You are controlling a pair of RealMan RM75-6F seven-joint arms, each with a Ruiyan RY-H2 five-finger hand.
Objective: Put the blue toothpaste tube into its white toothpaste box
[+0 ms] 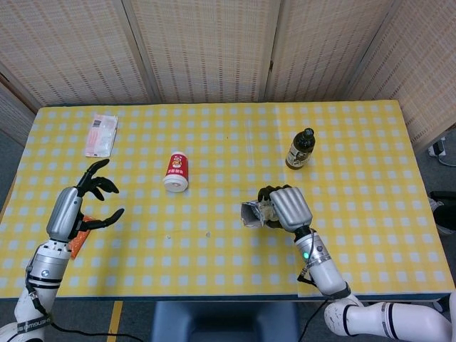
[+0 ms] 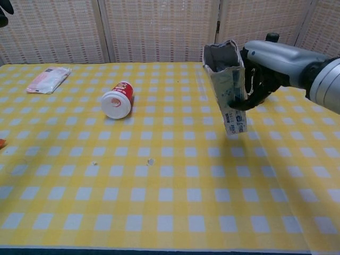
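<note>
My right hand (image 1: 288, 206) (image 2: 267, 65) grips the white toothpaste box (image 1: 254, 213) (image 2: 230, 91) and holds it above the table, right of centre. The box stands roughly upright with its open end up and its lower end leaning right. Blue print shows on its side. No separate blue tube shows in either view, and the dark inside of the box's mouth reveals nothing. My left hand (image 1: 84, 201) hovers over the table's left side with fingers spread and nothing in it; only a fingertip of the left hand (image 2: 4, 6) shows in the chest view.
A red can (image 1: 177, 172) (image 2: 118, 100) lies on its side left of centre. A dark bottle (image 1: 300, 149) (image 2: 271, 37) stands behind my right hand. A white packet (image 1: 100, 134) (image 2: 49, 78) lies at the far left. An orange wrapper (image 1: 78, 241) lies under my left hand.
</note>
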